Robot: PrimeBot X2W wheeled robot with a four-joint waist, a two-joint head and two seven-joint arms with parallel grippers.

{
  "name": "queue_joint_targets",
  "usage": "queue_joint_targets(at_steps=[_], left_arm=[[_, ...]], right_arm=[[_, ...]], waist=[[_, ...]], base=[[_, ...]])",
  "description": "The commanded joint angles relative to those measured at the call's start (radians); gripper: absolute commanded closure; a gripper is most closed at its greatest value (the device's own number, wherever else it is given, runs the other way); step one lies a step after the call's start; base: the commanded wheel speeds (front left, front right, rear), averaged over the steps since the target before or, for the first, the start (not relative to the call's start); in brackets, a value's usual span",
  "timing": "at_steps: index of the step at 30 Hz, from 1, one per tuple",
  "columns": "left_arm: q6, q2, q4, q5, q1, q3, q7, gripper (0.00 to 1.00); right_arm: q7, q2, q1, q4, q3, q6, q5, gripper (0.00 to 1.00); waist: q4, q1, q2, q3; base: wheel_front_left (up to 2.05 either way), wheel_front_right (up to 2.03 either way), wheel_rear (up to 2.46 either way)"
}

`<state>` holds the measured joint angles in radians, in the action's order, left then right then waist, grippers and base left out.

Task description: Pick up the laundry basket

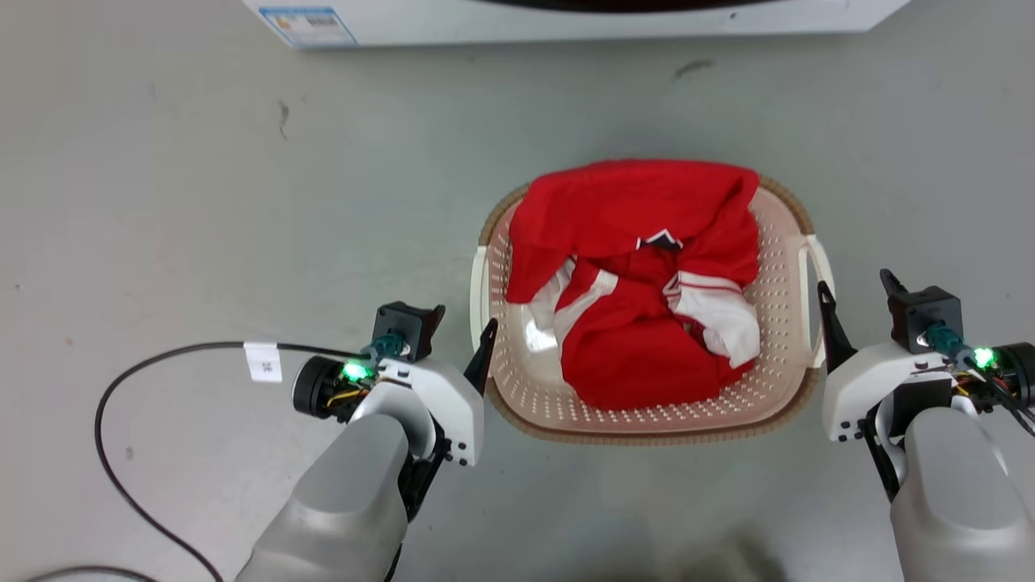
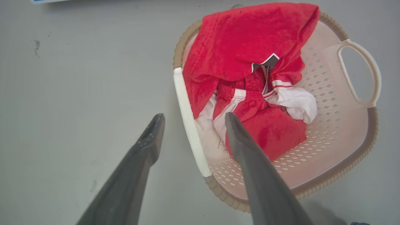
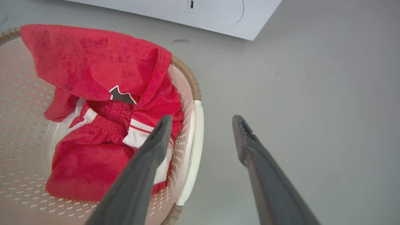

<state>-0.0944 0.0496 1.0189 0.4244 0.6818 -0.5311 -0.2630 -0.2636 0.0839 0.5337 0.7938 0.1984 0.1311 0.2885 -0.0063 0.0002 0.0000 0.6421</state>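
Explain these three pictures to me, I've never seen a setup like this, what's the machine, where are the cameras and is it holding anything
A two-armed robot looks down from its head camera at a laundry basket on a grey floor, with red and white clothes inside. The other two pictures come from cameras on each wrist, looking along that arm's two dark fingers. The left claw is open, astride the basket's white left handle; the right claw is open astride the right handle. Nothing is gripped yet. A white washer stands beyond, and a black cable lies on the floor.

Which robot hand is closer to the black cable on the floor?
Left. The left gripper sits between the black cable and the laundry basket, close to the cable. The right gripper is on the basket's far side.
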Motion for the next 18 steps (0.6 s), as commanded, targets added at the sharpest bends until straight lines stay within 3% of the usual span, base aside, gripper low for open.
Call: queue_joint_targets(at_steps=[1,18], left_arm=[[0.000,0.001,0.012,0.010,0.026,-0.015,-0.003,0.00],[0.033,0.001,0.070,0.141,0.168,-0.162,-0.003,0.00]], right_arm=[[-0.002,0.008,0.023,0.014,0.006,-0.001,0.004,0.00],[-0.002,0.000,0.171,0.206,0.073,-0.001,0.058,0.00]], waist=[[0.000,-0.0002,0.0000,0.036],[0.006,-0.0002,0.0000,0.200]], base=[[0.00,0.00,0.00],[0.00,0.00,0.00]])
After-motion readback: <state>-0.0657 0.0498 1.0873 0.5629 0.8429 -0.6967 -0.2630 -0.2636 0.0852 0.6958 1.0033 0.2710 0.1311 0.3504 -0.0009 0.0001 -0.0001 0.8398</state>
